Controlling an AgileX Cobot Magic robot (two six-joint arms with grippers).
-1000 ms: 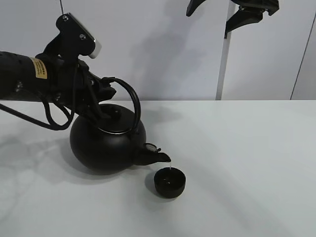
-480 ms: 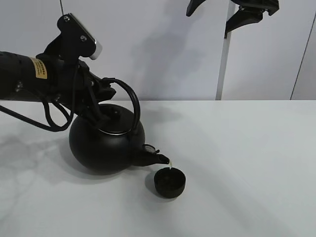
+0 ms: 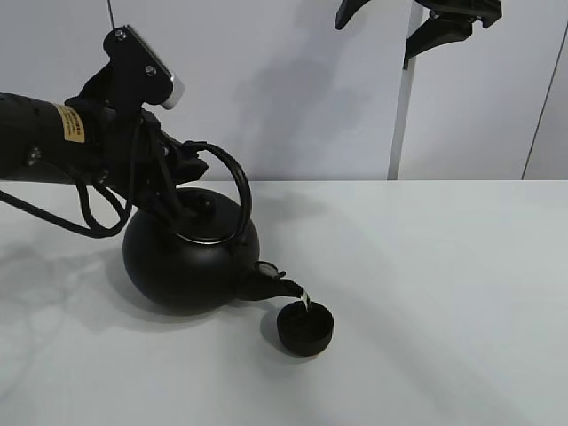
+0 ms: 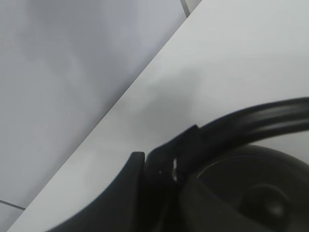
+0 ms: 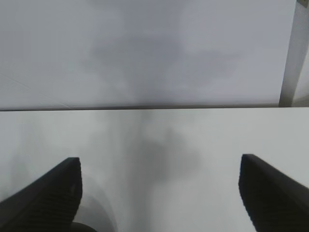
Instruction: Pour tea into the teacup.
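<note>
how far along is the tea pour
Done: the left gripper holds the kettle by its handle, tipped with the spout over the teacup. In hand: a thin stream runs into it. Left: finish filling, then right the kettle; the fill level is not visible. The right gripper hangs open.

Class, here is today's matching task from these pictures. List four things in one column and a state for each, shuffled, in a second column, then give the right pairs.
Column 1
1. kettle
2. teacup
3. left gripper
4. right gripper

Column 2
A. open, holding nothing
B. tilted and pouring
C. shut on the kettle
D. upright on the table, being filled

Pairs: 1-B; 2-D; 3-C; 4-A
</note>
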